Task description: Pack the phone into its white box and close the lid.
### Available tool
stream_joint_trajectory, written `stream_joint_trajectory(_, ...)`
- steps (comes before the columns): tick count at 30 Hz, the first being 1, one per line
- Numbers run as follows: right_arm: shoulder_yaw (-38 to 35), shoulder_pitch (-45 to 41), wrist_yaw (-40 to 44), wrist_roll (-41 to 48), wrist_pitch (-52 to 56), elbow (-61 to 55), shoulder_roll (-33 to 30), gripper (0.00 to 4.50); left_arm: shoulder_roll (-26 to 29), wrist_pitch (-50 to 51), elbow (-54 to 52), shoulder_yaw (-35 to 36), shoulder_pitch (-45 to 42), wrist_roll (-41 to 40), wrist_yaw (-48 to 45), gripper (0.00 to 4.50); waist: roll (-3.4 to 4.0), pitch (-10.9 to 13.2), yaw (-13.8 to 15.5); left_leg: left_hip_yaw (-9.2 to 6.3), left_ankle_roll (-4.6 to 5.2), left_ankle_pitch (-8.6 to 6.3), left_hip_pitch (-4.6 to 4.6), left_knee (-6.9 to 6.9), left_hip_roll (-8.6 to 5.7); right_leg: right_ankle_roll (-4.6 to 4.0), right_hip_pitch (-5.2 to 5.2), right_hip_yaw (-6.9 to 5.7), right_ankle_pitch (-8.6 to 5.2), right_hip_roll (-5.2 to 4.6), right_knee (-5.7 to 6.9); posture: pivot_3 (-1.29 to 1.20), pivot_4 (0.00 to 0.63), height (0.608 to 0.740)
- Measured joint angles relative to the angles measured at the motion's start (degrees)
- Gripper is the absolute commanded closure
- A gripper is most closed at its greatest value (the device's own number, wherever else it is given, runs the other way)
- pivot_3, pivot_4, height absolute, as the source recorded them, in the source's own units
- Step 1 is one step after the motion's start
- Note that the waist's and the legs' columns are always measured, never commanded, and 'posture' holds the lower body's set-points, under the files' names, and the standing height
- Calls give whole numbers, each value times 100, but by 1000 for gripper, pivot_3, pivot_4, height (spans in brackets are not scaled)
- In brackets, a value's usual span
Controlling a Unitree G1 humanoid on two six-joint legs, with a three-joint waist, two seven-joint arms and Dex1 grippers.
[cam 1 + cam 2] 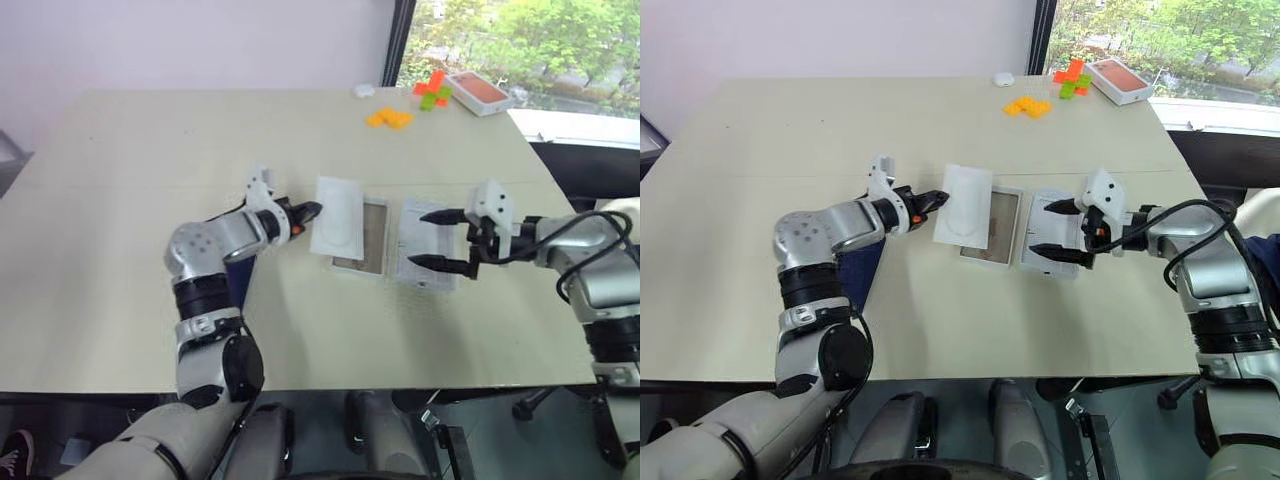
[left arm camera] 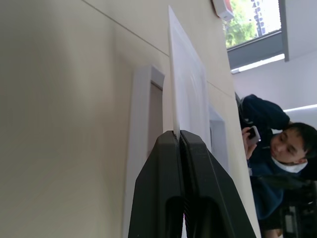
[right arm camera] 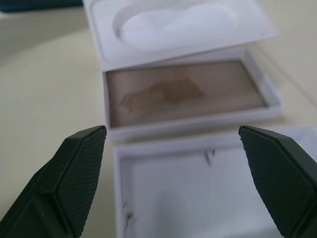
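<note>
My left gripper (image 1: 306,212) is shut on the edge of a flat white insert (image 1: 338,215) with an oval recess and holds it tilted over the left part of the white box (image 1: 372,236). The box lies open on the table, the phone in it with its brownish face up. Just right of it lies the lid (image 3: 198,198), inside up, with small dark marks. My right gripper (image 1: 418,238) hovers over the lid, open, with nothing between its fingers. A dark navy object (image 1: 858,268) lies flat on the table, partly hidden under my left forearm.
At the table's far right stand an orange-topped white box (image 1: 480,92), orange and green blocks (image 1: 392,118) and a small white piece (image 1: 364,90). A person (image 2: 277,148) sits beyond the table's right side. The table's front edge runs just below the arms.
</note>
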Motion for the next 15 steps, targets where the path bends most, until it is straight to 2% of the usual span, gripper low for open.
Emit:
stream_joint_trajectory(7,-131,153,-151,50,123,-339,-12,0,63,-312,619,-1076,-100,347,-592,4486,0,0,-11,1,0,0,1,0,1,1,-1,2,0,4,0,0,150,740)
stream_joint_trajectory(15,-157,215,-289,91,184,-473,-13,0,137,-758,923,-1278,-132,533,-725,4486,0,0,4,0,0,0,1,0,7,0,-1,3,0,3,0,0,150,740)
